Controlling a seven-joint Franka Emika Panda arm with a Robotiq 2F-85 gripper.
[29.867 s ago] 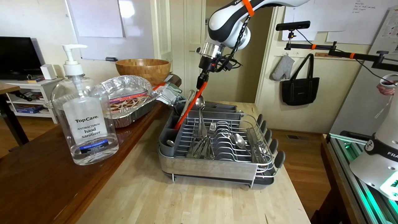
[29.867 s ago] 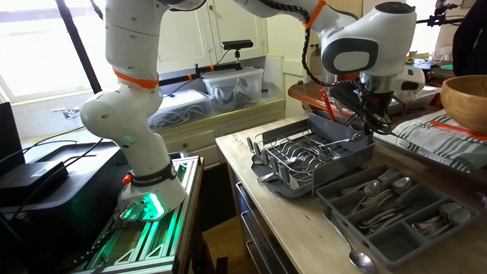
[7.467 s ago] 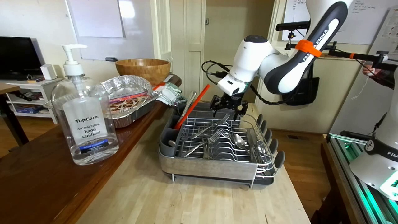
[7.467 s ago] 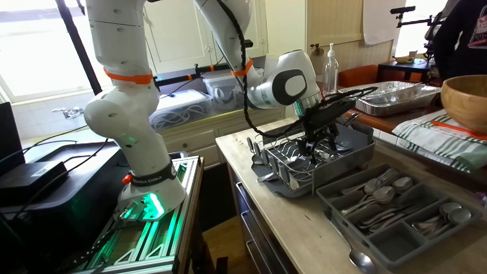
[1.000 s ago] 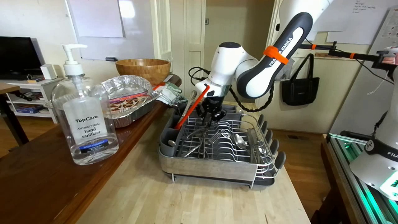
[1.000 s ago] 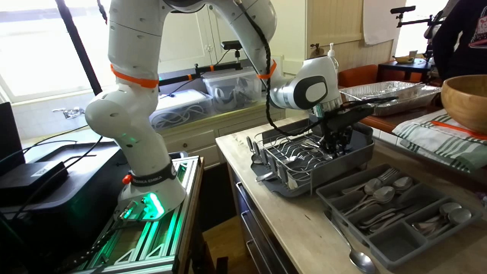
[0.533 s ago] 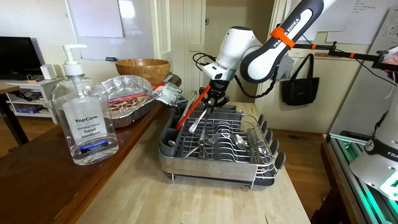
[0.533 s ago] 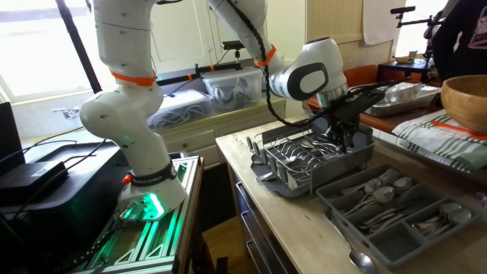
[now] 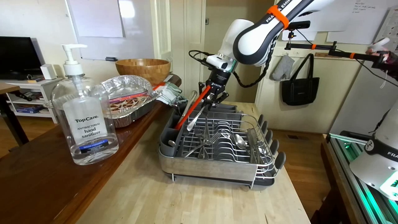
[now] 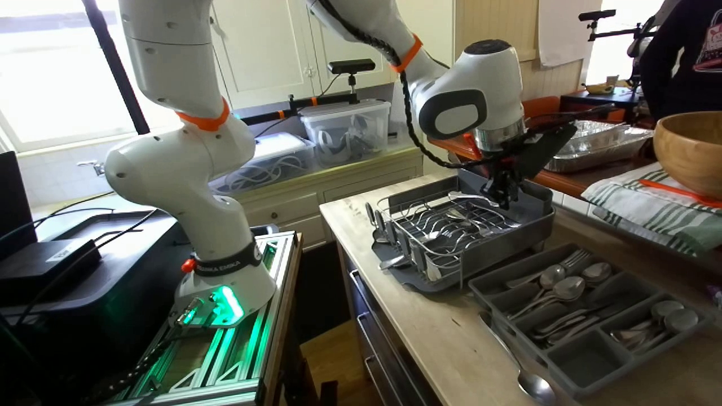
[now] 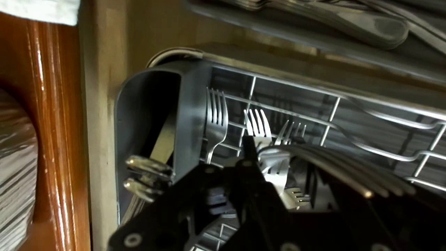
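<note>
Raised since a second ago, the black two-fingered gripper (image 9: 209,104) now hangs higher over the silver wire and grey plastic dish rack (image 9: 214,169). Its fingers are pinching a silver metal fork (image 9: 195,119): tines sticking out past them in the wrist view, handle slanting down above the rack. Close by, a long, straight red handle (image 9: 193,107) leans up out of the rack's grey plastic side caddy (image 9: 167,151), crossing in front of the gripper in an exterior view. More silver forks (image 11: 216,130) lie in the rack underneath. From where I'm standing, the rack sits on a pale butcher-block counter (image 9: 186,205), with a grey plastic cutlery tray (image 10: 589,358) just beside it, silver spoons (image 10: 568,287) lying in its compartments. A long-handled silver spoon (image 10: 536,387) lies on the counter next to that tray. Off on the reddish-brown wooden bar top (image 9: 40,180) stands a clear pump bottle of hand sanitizer (image 9: 87,124).
</note>
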